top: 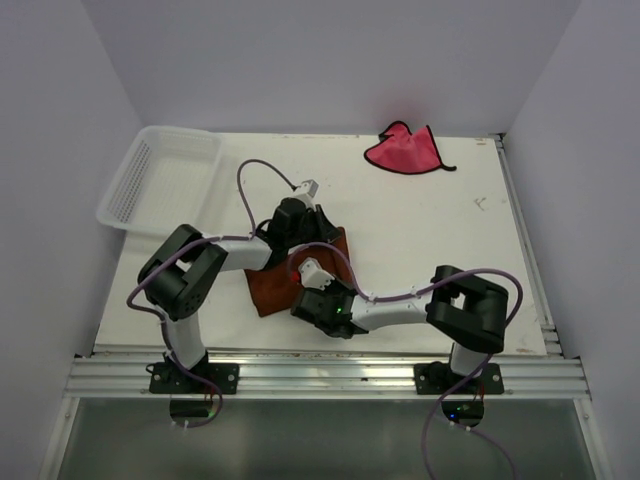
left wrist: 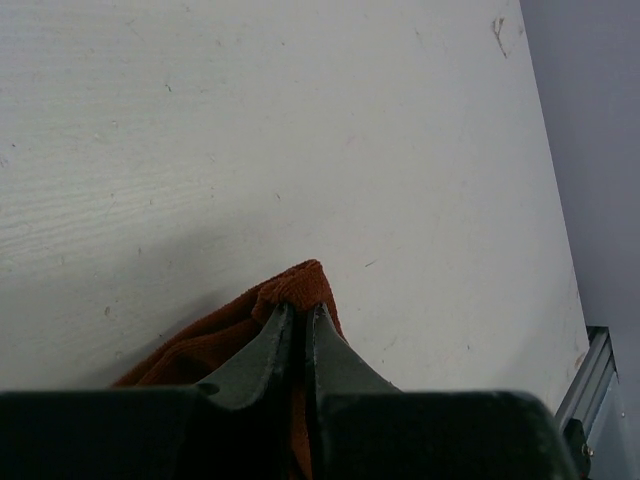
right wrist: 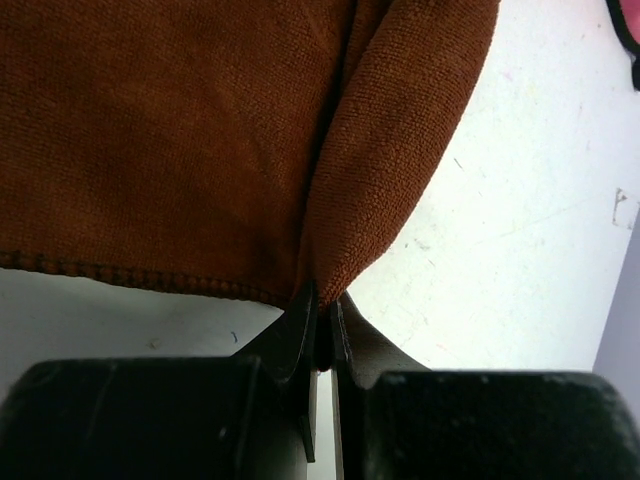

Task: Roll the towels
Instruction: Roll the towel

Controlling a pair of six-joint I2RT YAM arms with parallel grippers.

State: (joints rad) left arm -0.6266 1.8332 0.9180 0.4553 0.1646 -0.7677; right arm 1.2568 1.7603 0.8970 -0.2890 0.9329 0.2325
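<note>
The right jaws fill the bottom of the right wrist view. They are closed, their tips pinching the orange towel [right wrist: 180,150] where a fold of the cloth runs down to its stitched hem. The fold rises up and to the right from the tips. The flat part of the towel spreads to the left of it, and bare bench [right wrist: 520,230] lies to the right.

The left jaws are also closed. Their tips grip a bunched corner of the orange towel [left wrist: 290,290], which peaks just above them. The rest of the cloth drops away to the lower left, under the jaws.

From above, the orange towel [top: 275,285] lies on the bench [top: 420,230] between the two arms. The left wrist covers its far edge and the right wrist covers its near right edge.

The pink towel [top: 402,150] lies crumpled, well apart from the orange towel. It is far to the right and beyond it, at the bench's far edge. A sliver of the pink towel [right wrist: 625,25] also shows in the corner of the right wrist view.

The basket [top: 150,180], of white mesh, sits beyond and to the left of the orange towel, with one end hanging over the bench's left edge. Both towels lie outside it.
</note>
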